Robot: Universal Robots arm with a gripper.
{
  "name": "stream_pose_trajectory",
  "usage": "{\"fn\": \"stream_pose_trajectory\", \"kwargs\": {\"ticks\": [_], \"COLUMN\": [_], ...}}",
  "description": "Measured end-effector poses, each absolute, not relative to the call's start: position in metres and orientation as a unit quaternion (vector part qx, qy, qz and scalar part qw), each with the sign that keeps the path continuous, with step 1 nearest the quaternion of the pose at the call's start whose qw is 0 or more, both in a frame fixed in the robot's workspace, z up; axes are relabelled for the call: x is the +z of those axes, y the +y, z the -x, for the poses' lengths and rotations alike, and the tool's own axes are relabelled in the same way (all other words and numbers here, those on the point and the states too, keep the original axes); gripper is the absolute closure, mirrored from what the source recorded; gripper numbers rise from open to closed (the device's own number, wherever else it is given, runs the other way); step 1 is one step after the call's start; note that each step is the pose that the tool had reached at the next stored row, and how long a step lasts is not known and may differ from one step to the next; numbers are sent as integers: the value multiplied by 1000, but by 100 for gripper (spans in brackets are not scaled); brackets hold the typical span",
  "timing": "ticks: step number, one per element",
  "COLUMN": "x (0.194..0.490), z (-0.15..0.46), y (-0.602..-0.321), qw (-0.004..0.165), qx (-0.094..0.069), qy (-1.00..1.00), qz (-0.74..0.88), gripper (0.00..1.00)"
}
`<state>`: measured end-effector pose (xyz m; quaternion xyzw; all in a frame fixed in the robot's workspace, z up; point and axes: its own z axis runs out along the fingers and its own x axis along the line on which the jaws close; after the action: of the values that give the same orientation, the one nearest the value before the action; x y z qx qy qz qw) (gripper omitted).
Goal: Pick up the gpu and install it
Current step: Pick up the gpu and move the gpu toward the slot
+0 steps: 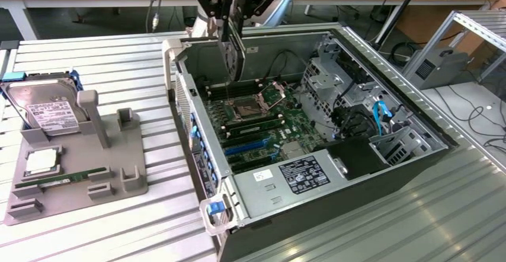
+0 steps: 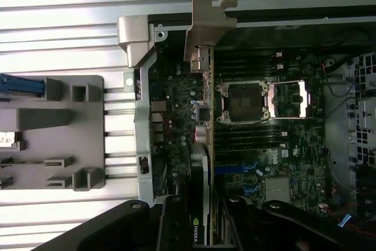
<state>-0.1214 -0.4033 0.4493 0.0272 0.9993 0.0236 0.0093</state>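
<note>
Open case (image 1: 261, 194) at the exterior view's right, grey tray (image 1: 118, 179) at its left. The gpu (image 1: 234, 51) hangs upright over the motherboard (image 1: 261, 120), pinched in the gripper (image 1: 234, 10); the wrist view reveals its silvery bracket (image 2: 208, 22).

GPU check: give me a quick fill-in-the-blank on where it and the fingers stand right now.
The gpu hangs ___ the open computer case.
The fingers are ___ on the gpu.
The hard drive stands at the exterior view's ___ side.
Missing: above; shut; left.
</note>
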Motion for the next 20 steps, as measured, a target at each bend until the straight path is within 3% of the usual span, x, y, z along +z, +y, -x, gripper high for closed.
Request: {"fn": "stream_pose_trajectory", "kwargs": {"ticks": [20], "x": [449], "z": [87], "y": [-403], "qw": [9], "qx": [23], "qy": [999], "qz": [-27], "gripper": [73]}}
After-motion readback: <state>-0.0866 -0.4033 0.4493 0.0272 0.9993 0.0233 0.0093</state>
